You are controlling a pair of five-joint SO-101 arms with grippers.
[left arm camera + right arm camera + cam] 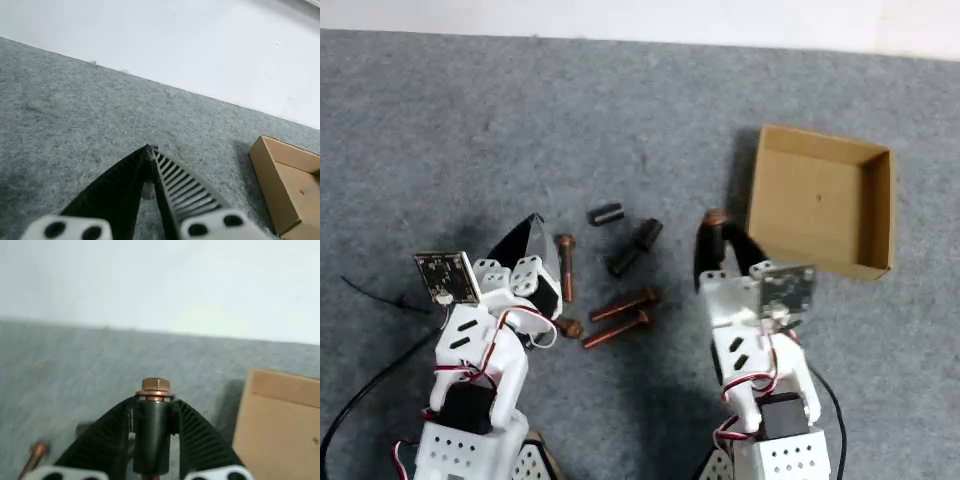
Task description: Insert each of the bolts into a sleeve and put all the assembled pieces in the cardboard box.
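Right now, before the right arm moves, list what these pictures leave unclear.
- Bolt-and-sleeve piece in the right gripper: lower end, right wrist view, cut off by the picture edge.
- Bolt near the left gripper: shank, high view, hidden under that arm.
- Dark sleeves: one or two, high view, too small to tell.
- Cardboard box: much of it, left wrist view, cut off by the edge.

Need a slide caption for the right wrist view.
Right hand holds a black sleeve with a bolt seated in it, box nearby.
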